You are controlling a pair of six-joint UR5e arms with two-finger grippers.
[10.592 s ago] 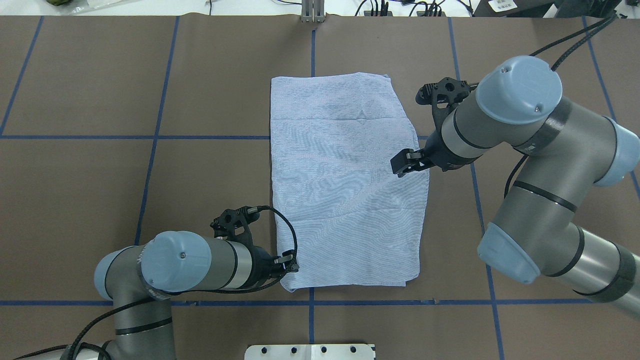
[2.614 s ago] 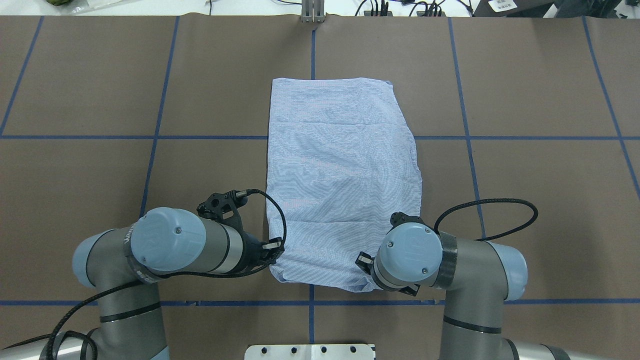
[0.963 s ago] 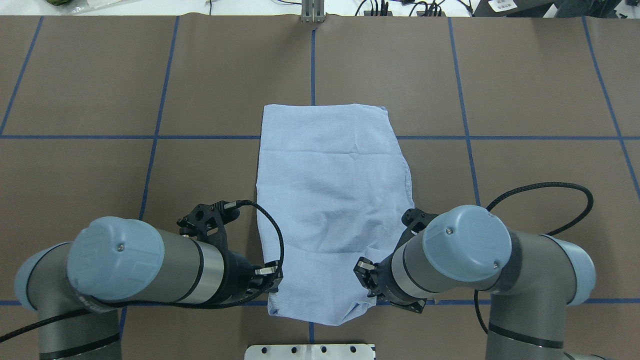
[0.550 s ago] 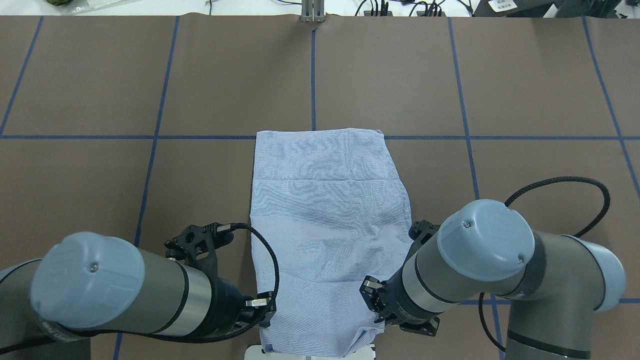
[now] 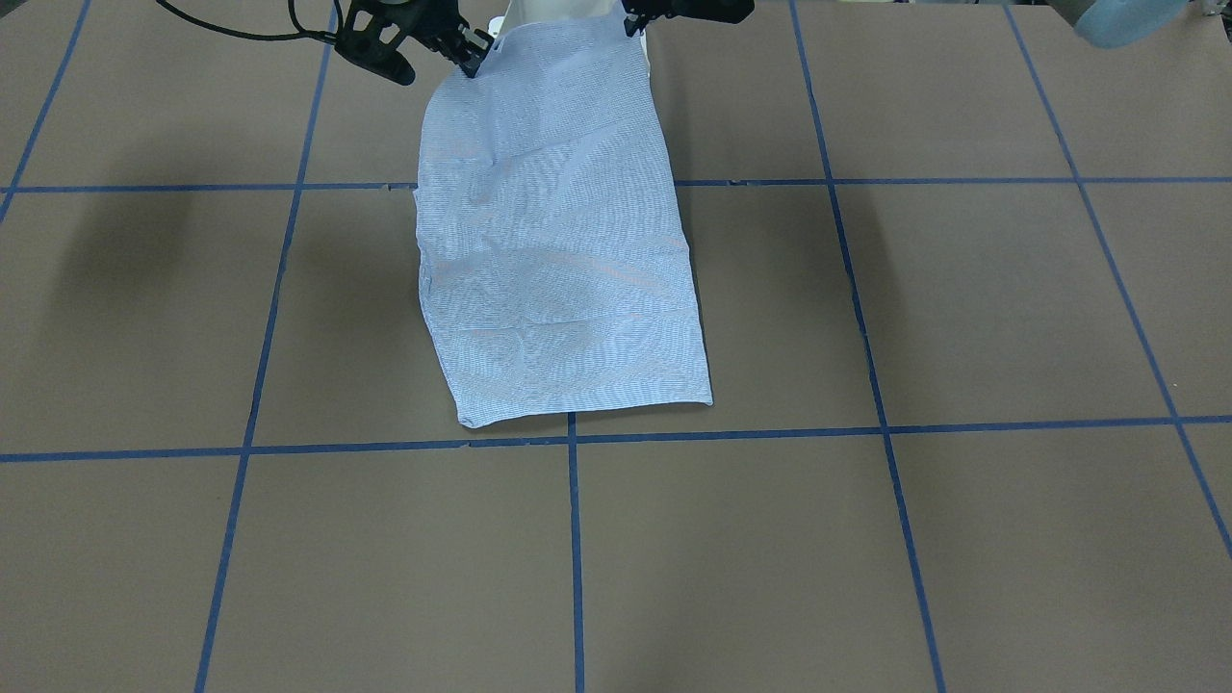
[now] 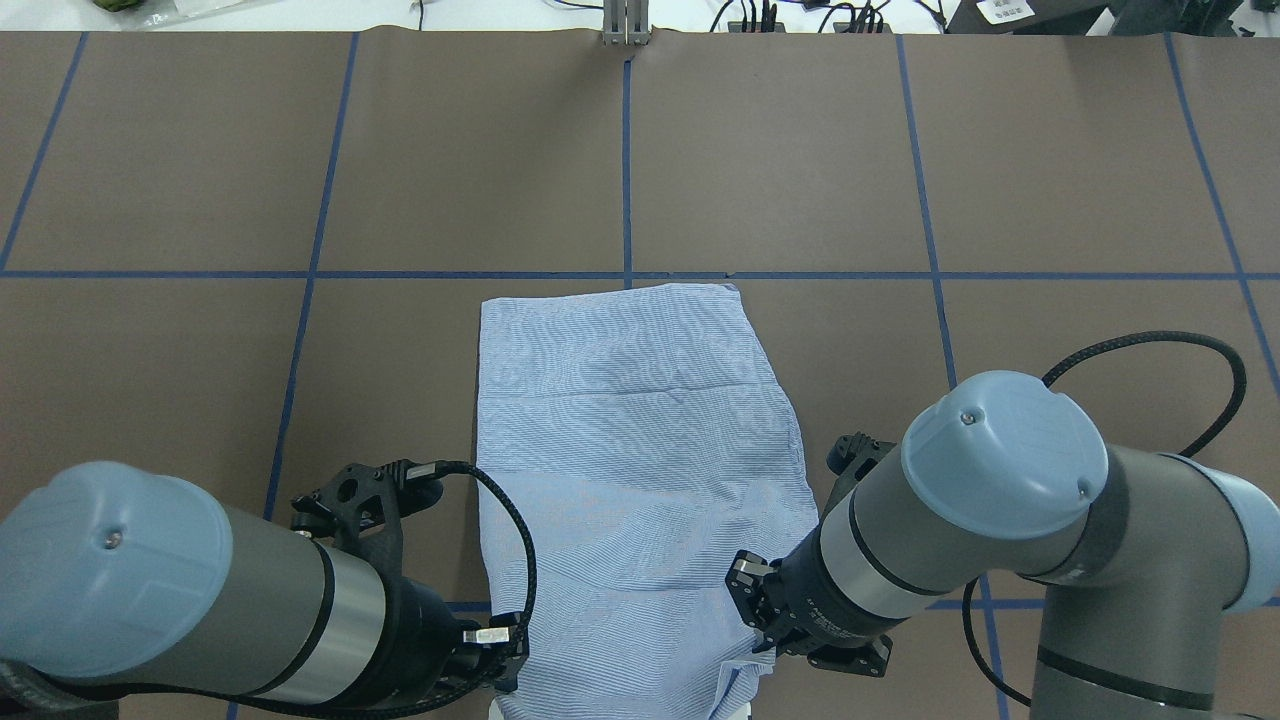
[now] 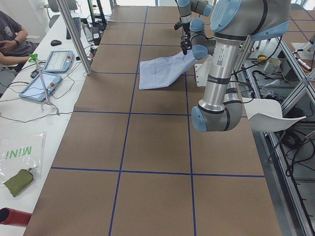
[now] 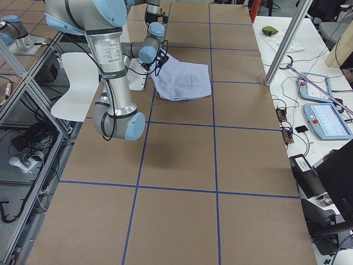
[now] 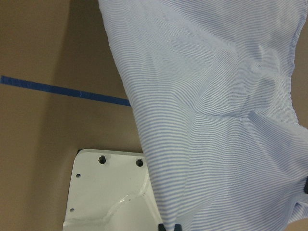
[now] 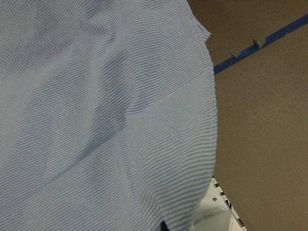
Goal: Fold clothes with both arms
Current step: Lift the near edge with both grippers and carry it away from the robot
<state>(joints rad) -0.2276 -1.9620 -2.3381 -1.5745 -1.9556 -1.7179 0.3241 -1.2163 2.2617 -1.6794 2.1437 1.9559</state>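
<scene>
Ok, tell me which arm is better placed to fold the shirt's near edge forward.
Neither alone: left hand grips the near-left corner of the striped shirt, right hand the near-right; both lifted. Move together.

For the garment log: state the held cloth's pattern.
Light blue cloth shirt: fine blue-and-white stripes, best in left wrist view.

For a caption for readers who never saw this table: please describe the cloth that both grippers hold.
On the brown table with blue tape lines, look at the middle of the robot's side. A folded light blue-and-white finely striped shirt lies there, its near corners pinched by the black left gripper and right gripper. It alone there is soft, pale cloth.
</scene>
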